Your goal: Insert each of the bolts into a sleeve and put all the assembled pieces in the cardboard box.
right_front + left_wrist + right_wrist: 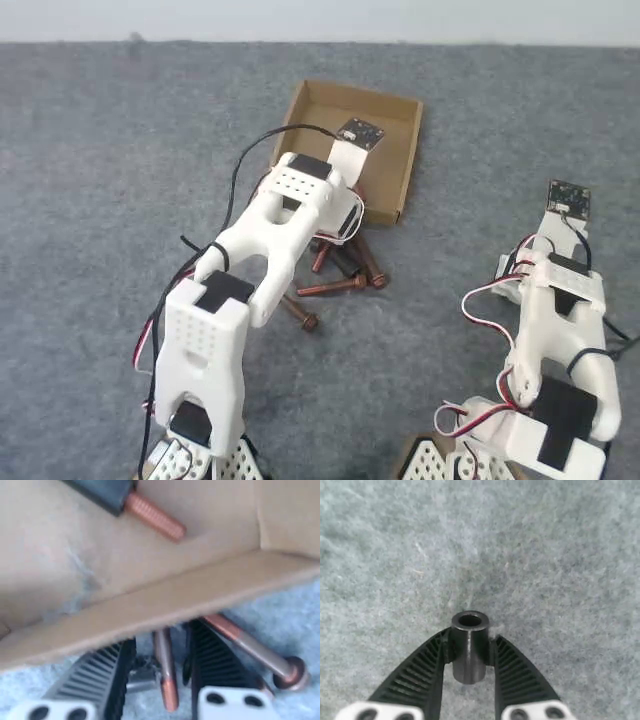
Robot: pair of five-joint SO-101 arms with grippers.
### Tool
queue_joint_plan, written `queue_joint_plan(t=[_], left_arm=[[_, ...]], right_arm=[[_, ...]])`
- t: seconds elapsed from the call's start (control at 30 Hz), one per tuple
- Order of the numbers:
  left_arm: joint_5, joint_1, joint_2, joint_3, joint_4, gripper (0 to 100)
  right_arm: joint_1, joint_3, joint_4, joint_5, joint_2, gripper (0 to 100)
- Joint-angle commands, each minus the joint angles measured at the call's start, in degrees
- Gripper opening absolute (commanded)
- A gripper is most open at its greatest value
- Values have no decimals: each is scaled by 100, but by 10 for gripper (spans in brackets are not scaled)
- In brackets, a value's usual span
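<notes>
The cardboard box (pixel 410 165) sits toward the far edge of the grey-carpeted table (pixel 100 150), about midway across, with its open top up. A heap of loose bolts (pixel 335 285) lies just outside the box's near wall. The left arm (pixel 270 230) stretches from the near edge over that heap, with its wrist above the box's near wall. A wide stretch of carpet separates the heap from the right arm (pixel 555 320), which stands toward the right edge, well apart from box and bolts. From the left wrist, the left claw (pixel 160 640) is close against the outside of the box's near wall. Its fingers (pixel 210 665) stand apart, with one bolt (pixel 165 675) lying between them, and it is unclear whether either finger touches that bolt. A second bolt (pixel 255 650) lies just beside one finger. Over the wall, on the box floor, this view shows an assembled piece (pixel 125 497), a copper thread sticking out of a black sleeve. The right wrist view shows the right claw (pixel 470 640) clamped on a black sleeve (pixel 470 652), its open bore toward the camera, over bare carpet.
</notes>
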Motion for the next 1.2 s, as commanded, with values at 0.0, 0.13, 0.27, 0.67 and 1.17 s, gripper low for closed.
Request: queue_joint_plan(t=[0.0, 0.13, 0.27, 0.67, 1.17], left_arm=[[149, -105, -9, -479, 44, 160], [501, -114, 53, -514, 44, 159], [536, -105, 53, -514, 193, 159], [923, -167, 642, -1279, 791, 159], [132, 62, 1978, -3169, 2347, 11]], right_arm=[[-31, -316, 40, 97, -40, 6], [-31, -316, 31, 97, -40, 6], [-31, -316, 22, 97, -40, 6], [-40, -316, 22, 97, -40, 6], [-40, -316, 4, 97, -40, 6]])
